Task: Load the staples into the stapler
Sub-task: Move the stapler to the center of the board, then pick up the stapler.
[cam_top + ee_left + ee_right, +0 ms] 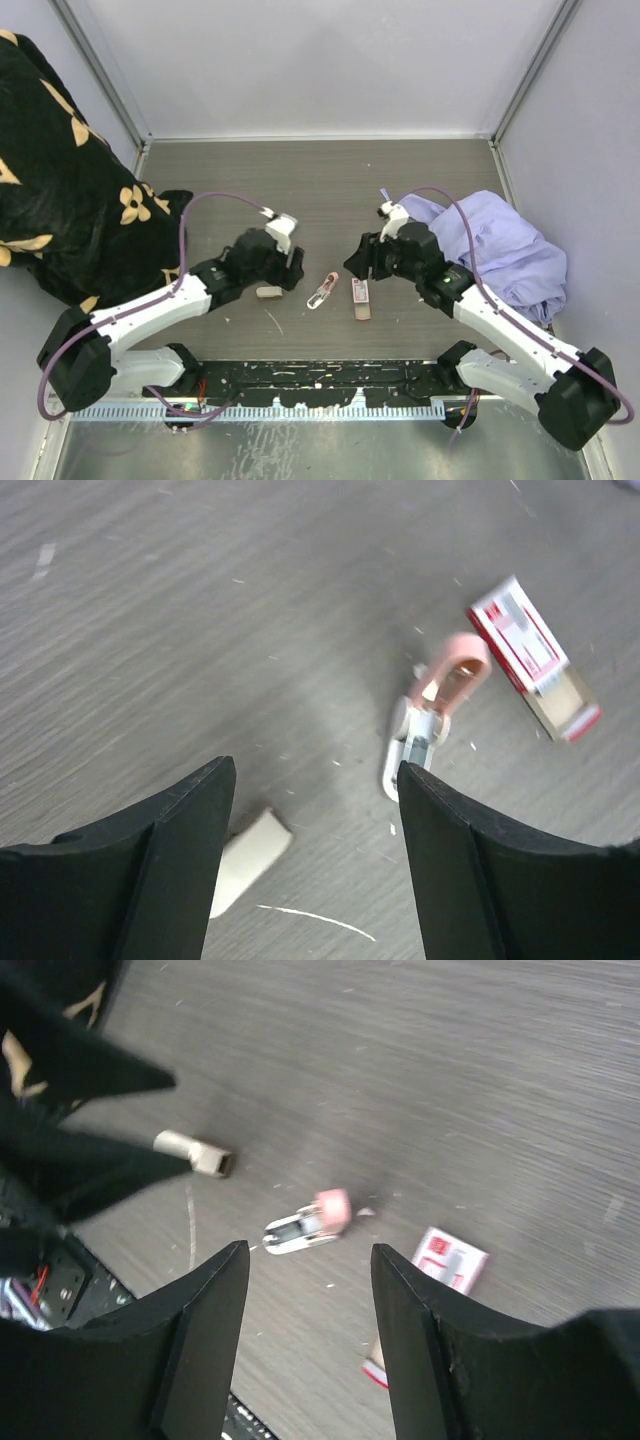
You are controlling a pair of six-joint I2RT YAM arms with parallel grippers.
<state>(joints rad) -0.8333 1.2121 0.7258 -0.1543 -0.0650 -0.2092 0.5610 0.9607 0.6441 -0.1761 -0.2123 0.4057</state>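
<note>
Two hands hover over the grey counter (330, 180), and both stand wide with nothing between their fingers. The left hand (315, 780) and the right hand (310, 1260) each have objects in view on the surface.

Between them, seen from overhead, lies the stapler (322, 290), a small pink-and-white one. Its long axis slants from lower left to upper right, pink end uppermost. Just to its right, near it but apart, are the staples (361, 290), in a flat red-and-white box. That box's long axis runs almost straight up and down the frame, and its tan tray (363, 312) is drawn partly out toward the bottom edge.

The right hand sits just above the box in that view and is the nearer of the two to it. The left hand is off to the upper left of the stapler, with a beige block (267, 293) below it. To my eye the right arm has the shorter reach, down the frame, and would need its fingers set across the box's narrow width.

As for writing, the lid shows red bands around a pale printed panel, but the lettering is too small to read. I can make out no brand on the stapler.
</note>
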